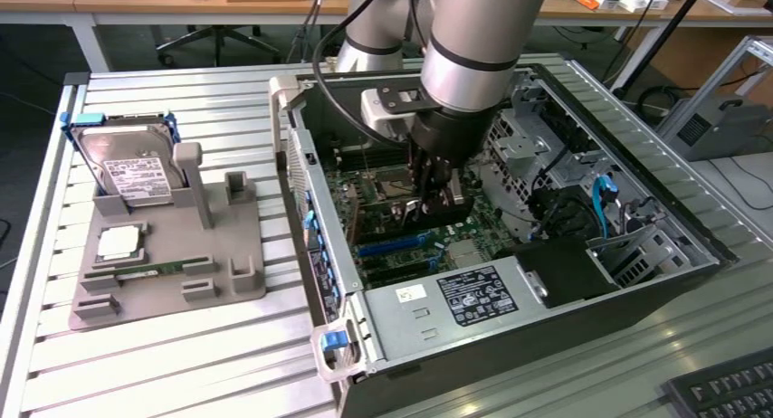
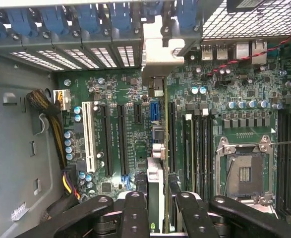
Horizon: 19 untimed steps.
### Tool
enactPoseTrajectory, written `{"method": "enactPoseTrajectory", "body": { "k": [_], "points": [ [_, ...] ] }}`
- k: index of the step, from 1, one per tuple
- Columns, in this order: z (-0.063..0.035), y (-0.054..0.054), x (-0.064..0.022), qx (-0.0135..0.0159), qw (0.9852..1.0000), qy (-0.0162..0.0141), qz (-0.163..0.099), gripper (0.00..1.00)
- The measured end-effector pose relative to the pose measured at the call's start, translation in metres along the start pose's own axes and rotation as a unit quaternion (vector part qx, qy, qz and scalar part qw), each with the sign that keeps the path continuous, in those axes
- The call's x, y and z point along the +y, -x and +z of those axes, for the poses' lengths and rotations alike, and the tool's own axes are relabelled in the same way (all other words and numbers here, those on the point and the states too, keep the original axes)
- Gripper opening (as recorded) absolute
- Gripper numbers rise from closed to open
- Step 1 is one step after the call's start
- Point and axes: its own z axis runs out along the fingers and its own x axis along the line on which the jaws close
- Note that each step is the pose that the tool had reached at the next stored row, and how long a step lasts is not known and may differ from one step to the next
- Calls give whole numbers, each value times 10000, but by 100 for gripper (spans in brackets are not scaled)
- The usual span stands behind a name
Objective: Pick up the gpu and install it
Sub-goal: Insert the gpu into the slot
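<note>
- Claw (image 1: 433,199) pinches the gpu (image 2: 156,163), held edge-on inside the open case (image 1: 362,296).
- Gpu stands over the motherboard (image 2: 115,89) slots, its bracket at the rear slot openings.
- Hard drive (image 1: 136,169) sits in the grey holder (image 1: 169,291) on the tabletop (image 1: 181,364).

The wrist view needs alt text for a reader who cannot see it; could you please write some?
The black gripper holds the thin gpu card edge-on over the green motherboard inside the open computer case, its silver metal end bracket reaching the rear slot openings. A white expansion slot, black slots and the empty metal-framed CPU socket lie to either side.
</note>
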Motion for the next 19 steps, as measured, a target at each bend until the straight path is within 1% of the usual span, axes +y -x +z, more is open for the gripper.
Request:
{"method": "enactPoseTrajectory", "body": {
  "k": [4,6,19],
  "points": [
    [6,-1,6,0,10000,0,0,27],
    [9,-1,8,6,10000,0,0,27],
    [16,-13,45,6,10000,-1,0,27]
  ]
}}
